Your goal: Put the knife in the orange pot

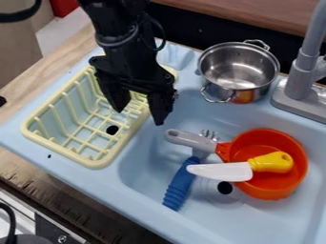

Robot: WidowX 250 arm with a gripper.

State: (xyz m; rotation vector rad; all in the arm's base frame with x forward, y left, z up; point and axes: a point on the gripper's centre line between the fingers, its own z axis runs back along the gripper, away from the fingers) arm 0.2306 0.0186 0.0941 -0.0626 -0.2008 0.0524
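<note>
Jaws (138,114) spread wide over rack (96,164), w/ nothing held; knife (219,171) down-R of them in view.
Rack's R rim runs under jaws; sink (149,164) wall slopes down just R, open gap btwn jaws & steel pot (237,71). Knife approx. horiz. in view: handle over orange pot (270,190), blade out past rim, tip L.

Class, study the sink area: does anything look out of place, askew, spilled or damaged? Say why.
The knife looks askew: its yellow handle is over the orange pot, but its white blade juts out past the rim, over the sink. Nothing appears spilled or broken.
</note>
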